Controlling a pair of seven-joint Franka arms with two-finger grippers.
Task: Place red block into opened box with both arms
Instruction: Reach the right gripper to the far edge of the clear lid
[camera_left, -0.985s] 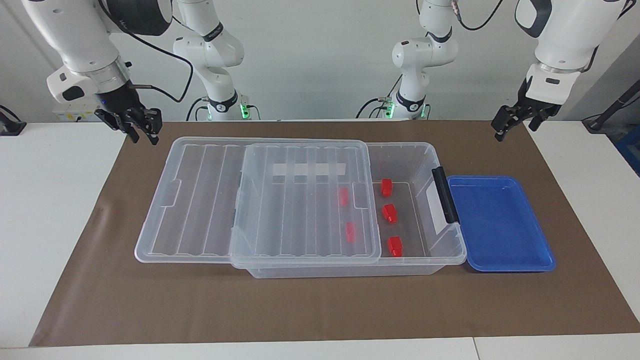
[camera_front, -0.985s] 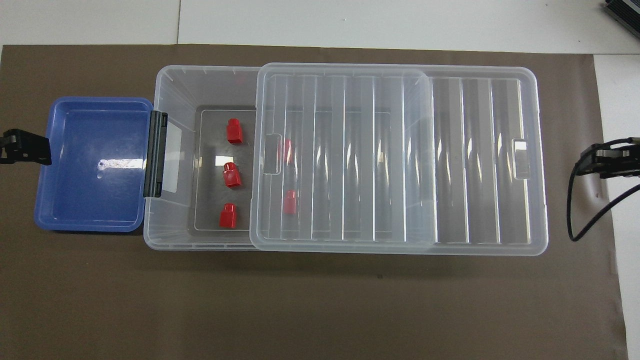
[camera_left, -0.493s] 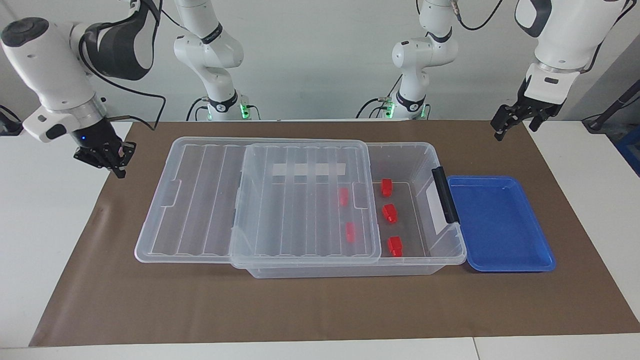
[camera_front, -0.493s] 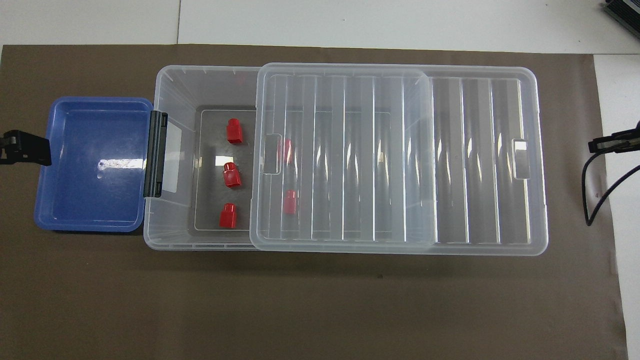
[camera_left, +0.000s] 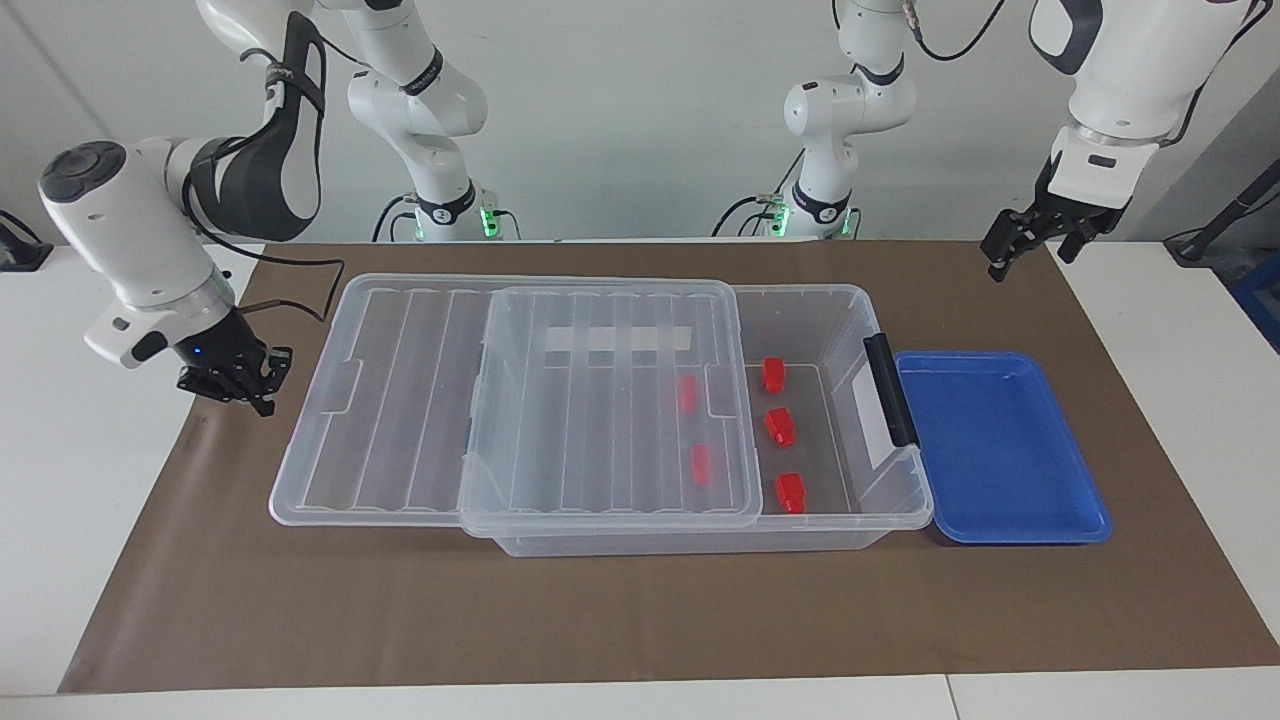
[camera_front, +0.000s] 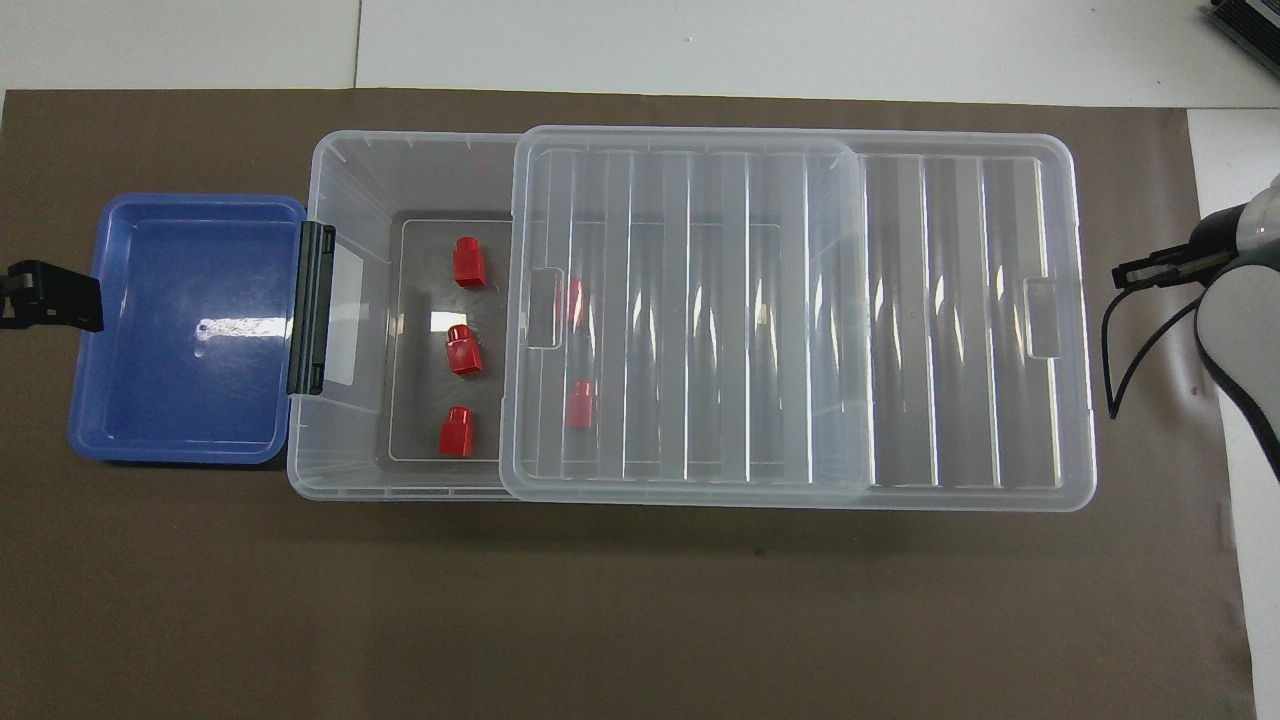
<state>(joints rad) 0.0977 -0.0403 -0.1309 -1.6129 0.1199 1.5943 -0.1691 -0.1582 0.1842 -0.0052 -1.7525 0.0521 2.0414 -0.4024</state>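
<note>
Both grippers hold nothing. Right gripper (camera_left: 238, 385) is pinched shut, low beside the lid (camera_left: 500, 400) at the right arm's end. Left gripper (camera_left: 1035, 240) waits spread wide near the blue tray (camera_left: 1000, 450). Five red blocks (camera_left: 779, 427) already lie in the box (camera_left: 840, 310). A careless push on the lid could knock the box.
</note>
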